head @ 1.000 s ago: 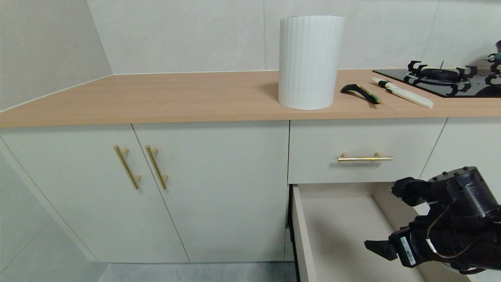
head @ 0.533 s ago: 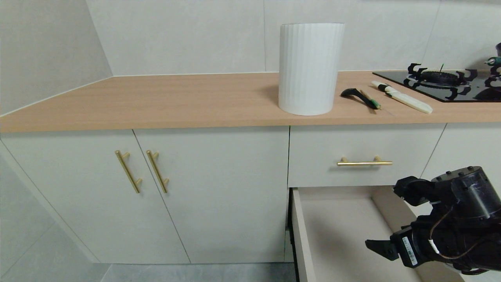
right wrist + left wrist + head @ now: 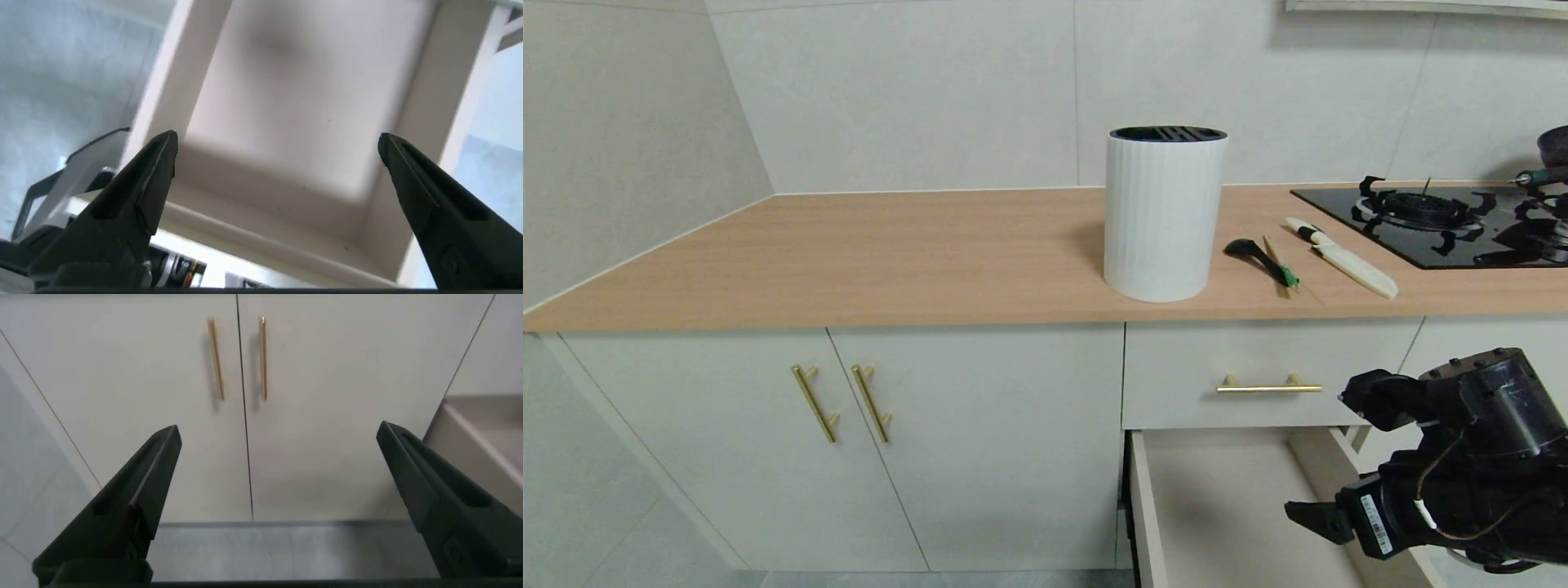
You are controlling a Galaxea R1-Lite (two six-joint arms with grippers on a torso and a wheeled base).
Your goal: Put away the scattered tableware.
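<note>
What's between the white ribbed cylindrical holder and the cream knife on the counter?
Head view: a small black spoon and a thin green-tipped stick, lying close together.

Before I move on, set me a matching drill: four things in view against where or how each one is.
1 white holder; 2 knife; 3 lower drawer; 4 right gripper.
A pulled out; B jaws apart, holding nothing; C upright on the counter; D lying flat near the hob.
Pairs: 1-C, 2-D, 3-A, 4-B.
</note>
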